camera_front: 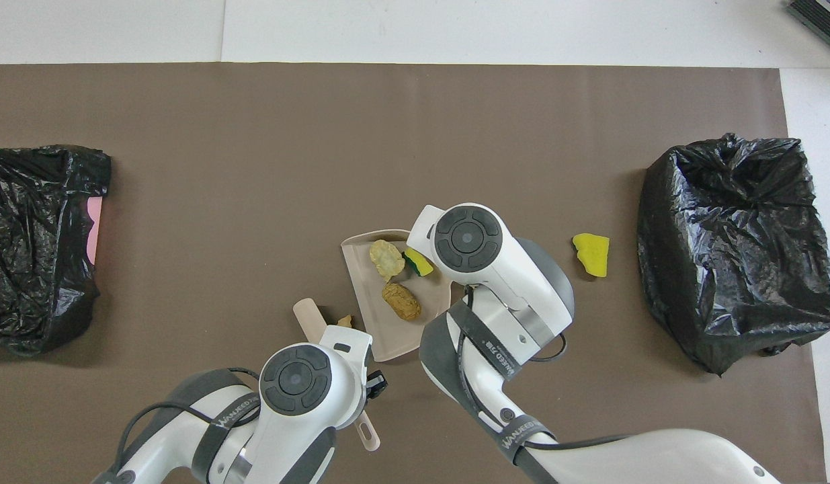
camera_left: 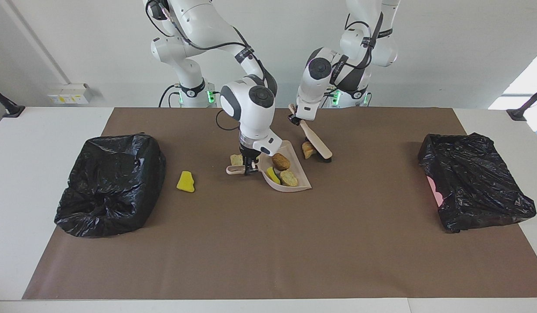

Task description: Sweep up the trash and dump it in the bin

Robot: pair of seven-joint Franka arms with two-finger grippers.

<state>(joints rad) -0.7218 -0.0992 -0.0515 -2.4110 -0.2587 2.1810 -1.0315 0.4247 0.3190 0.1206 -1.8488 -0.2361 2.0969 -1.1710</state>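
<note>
My right gripper (camera_left: 249, 168) is shut on the handle of the pale pink dustpan (camera_left: 304, 181), which rests on the brown mat. Three pieces of trash lie in the pan: a brown lump (camera_left: 280, 161) (camera_front: 401, 300), a green-edged yellow sponge (camera_left: 272, 175) (camera_front: 418, 262) and a tan lump (camera_left: 289, 178) (camera_front: 386, 257). A small tan piece (camera_left: 237, 160) lies by the handle. My left gripper (camera_left: 294, 118) is shut on the brush (camera_left: 317, 144) (camera_front: 309, 316), whose head slants down beside a bread lump (camera_left: 308, 149) (camera_front: 345, 320). A yellow sponge (camera_left: 185, 181) (camera_front: 591, 254) lies apart, near a bin.
Two bins lined with black bags stand on the mat: one bin (camera_left: 109, 187) (camera_front: 734, 249) at the right arm's end, the other bin (camera_left: 475, 187) (camera_front: 38, 242) at the left arm's end, with pink showing at its edge.
</note>
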